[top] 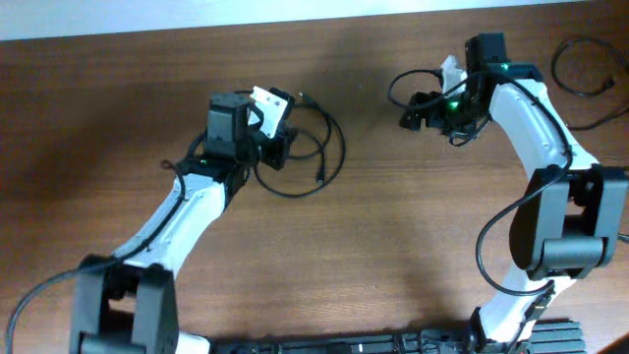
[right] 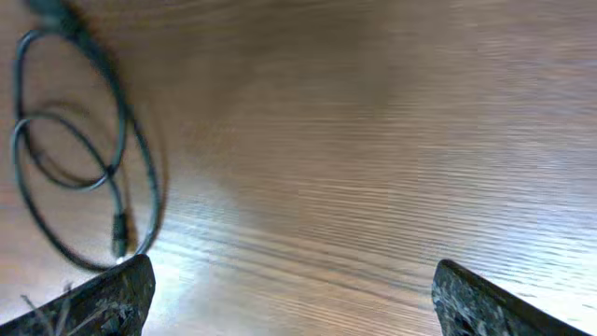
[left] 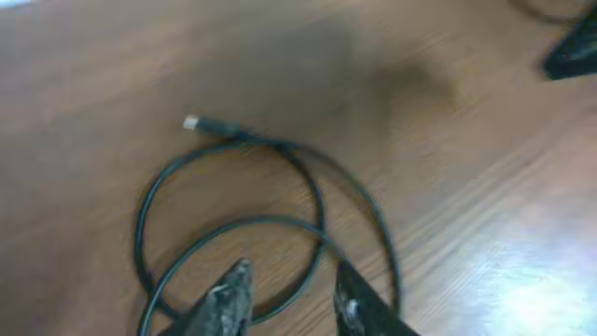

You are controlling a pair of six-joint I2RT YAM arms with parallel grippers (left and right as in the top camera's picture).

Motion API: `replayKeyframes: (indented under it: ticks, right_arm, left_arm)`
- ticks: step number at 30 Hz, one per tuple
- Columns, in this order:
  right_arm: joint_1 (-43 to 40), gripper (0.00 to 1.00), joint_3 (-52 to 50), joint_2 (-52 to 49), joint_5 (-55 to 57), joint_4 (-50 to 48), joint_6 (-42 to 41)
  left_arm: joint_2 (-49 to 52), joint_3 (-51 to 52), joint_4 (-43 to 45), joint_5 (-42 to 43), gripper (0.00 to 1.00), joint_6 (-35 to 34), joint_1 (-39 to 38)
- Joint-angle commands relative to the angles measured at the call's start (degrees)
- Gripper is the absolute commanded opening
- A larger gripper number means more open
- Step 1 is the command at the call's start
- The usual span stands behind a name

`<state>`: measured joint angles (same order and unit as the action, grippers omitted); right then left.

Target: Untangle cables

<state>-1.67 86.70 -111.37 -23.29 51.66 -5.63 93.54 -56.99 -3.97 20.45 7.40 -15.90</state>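
A thin black cable point(top: 316, 147) lies in loose overlapping loops on the wooden table, left of centre. In the left wrist view the cable point(left: 233, 149) shows a small plug end at its upper left. My left gripper point(top: 278, 149) sits at the coil's left side. Its fingers point(left: 291, 285) are only slightly apart, just over the near loops, and hold nothing. My right gripper point(top: 411, 116) is wide open and empty point(right: 294, 289) over bare wood to the right of the coil. The same cable point(right: 79, 140) shows at the left of the right wrist view.
Another black cord loop point(top: 578, 67) lies at the far right edge of the table. A black wire loop point(top: 401, 84) hangs by the right wrist; I cannot tell whether it belongs to the arm. Bare wood point(top: 373, 226) fills the middle and front.
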Motion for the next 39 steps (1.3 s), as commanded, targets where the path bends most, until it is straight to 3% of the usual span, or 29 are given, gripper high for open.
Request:
replayKeyframes:
  ticks: [1, 3, 6, 9, 14, 15, 16, 17, 19, 23, 26, 29, 31, 35, 36, 37, 38, 39]
  right_arm:
    - [7.0, 0.99, 0.7, 1.3, -3.2, -1.6, 11.6]
    - [15.4, 0.99, 0.7, -0.4, 6.4, -10.3, 14.6]
    - [22.1, 0.98, 0.7, -5.0, 10.7, -19.9, 14.6]
    - [25.4, 0.99, 0.7, -11.0, 10.7, -26.5, 14.6]
    - [26.5, 0.98, 0.7, -17.0, 15.5, -28.8, 14.6]
    - [26.5, 0.74, 0.7, -17.5, 20.8, -28.5, 14.6]
    - [26.5, 0.31, 0.7, -17.6, 25.6, -27.7, 13.9]
    - [26.5, 0.04, 0.7, -17.6, 29.7, -25.7, 11.5]
    - [26.5, 0.04, 0.8, -17.4, 30.0, -19.3, 8.3]
    - [24.2, 0.04, 5.1, -8.2, 30.0, -4.2, 4.5]
    - [15.7, 0.04, 11.3, 1.0, 29.7, 1.0, 4.5]
    - [4.3, 0.04, 12.6, 1.3, 28.6, -6.1, 5.4]
    - [-4.1, 0.04, 12.6, -2.2, 19.9, -16.8, 5.4]
    - [-8.5, 0.04, 12.6, -13.7, 17.7, -30.5, 5.2]
    - [-8.5, 0.16, 12.6, -15.6, 17.7, -31.8, 4.3]
    - [-8.5, 0.8, 12.6, -17.1, 17.7, -31.6, 4.0]
    - [-8.5, 0.99, 12.6, -17.0, 17.7, -31.3, 4.0]
    - [-8.5, 0.99, 12.7, -14.2, 17.7, -30.2, 3.6]
  left_arm:
    - [0.7, -0.1, 0.3, -9.8, 0.99, -13.7, 4.5]
    - [0.5, -0.1, -0.1, -8.3, 0.99, -21.1, 9.3]
    - [-0.9, -0.1, -0.6, -6.6, 0.99, -21.1, 11.9]
    - [-2.0, -0.1, -2.6, -6.7, 0.99, -21.0, 12.6]
    - [-2.0, -0.1, -3.0, -6.7, 0.99, -21.1, 12.6]
    - [-2.0, -0.1, -3.2, -6.7, 0.99, -21.1, 12.6]
    - [-2.0, -0.1, -3.2, -6.7, 0.99, -21.0, 12.6]
    - [-2.0, -0.1, -3.8, -6.7, 0.99, -21.0, 12.6]
    - [-2.0, -0.1, -6.3, -6.7, 0.99, -21.0, 12.6]
    - [-2.0, -0.1, -9.2, -6.7, 0.99, -21.1, 12.6]
    - [-2.0, -0.1, -9.2, -6.7, 0.99, -21.1, 12.6]
    - [-2.0, -0.1, -9.2, -6.7, 0.99, -21.1, 12.6]
    - [-2.0, -0.1, -9.2, -6.7, 0.99, -21.1, 12.6]
    - [-2.0, -0.1, -9.2, -6.7, 0.99, -21.1, 12.6]
    - [-2.0, -0.1, -9.2, -6.7, 0.99, -21.1, 12.6]
    - [-2.0, -0.1, -9.2, -6.7, 0.99, -21.1, 12.6]
    - [-2.0, -0.1, -9.2, -6.7, 0.99, -21.1, 12.6]
    - [-2.0, -0.1, -9.2, -6.7, 0.99, -21.1, 12.6]
